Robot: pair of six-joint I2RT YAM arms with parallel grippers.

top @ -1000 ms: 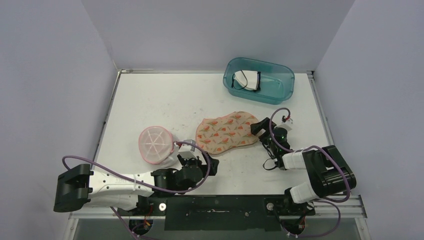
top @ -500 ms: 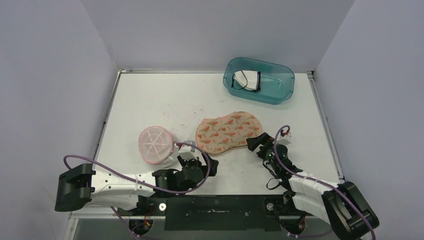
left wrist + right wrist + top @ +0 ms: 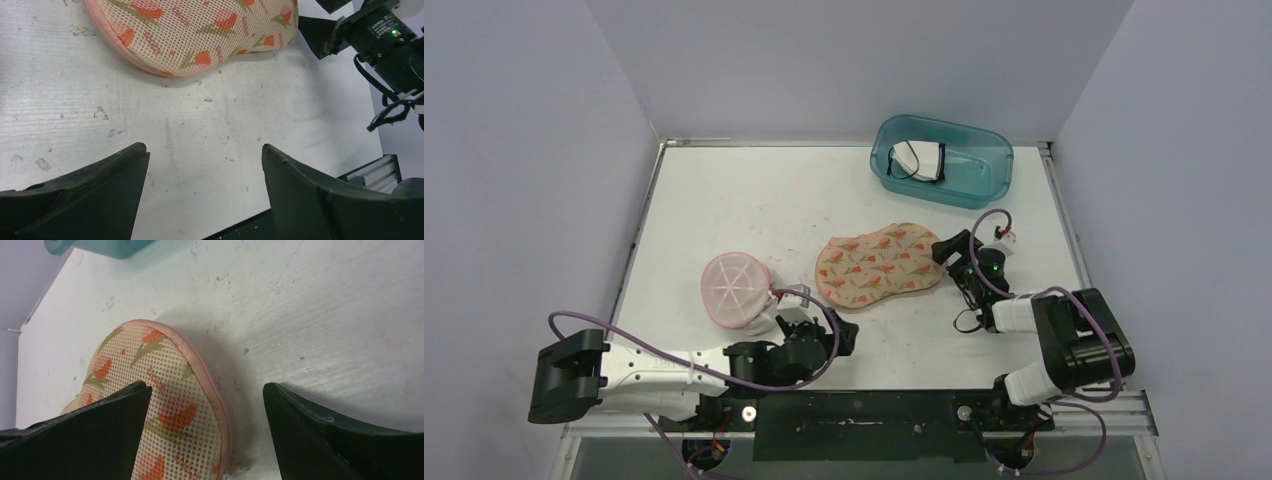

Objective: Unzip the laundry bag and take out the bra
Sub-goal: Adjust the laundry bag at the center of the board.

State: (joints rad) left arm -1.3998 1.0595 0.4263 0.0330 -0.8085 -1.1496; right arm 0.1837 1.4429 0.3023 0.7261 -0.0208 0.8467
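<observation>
Since the bag (image 3: pixel 879 268) lay mid-table, apparently zipped, the right gripper (image 3: pixel 206 385) — jaws wide, straddling its three o'clock end — needed the zip pull, unseen, between them before closing. The left gripper (image 3: pixel 204 148), wide and empty at six o'clock, could pin fabric.

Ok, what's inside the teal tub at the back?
A white item with black edging lies in the teal tub, toward its left end. Whatever is beneath it is covered.
</observation>
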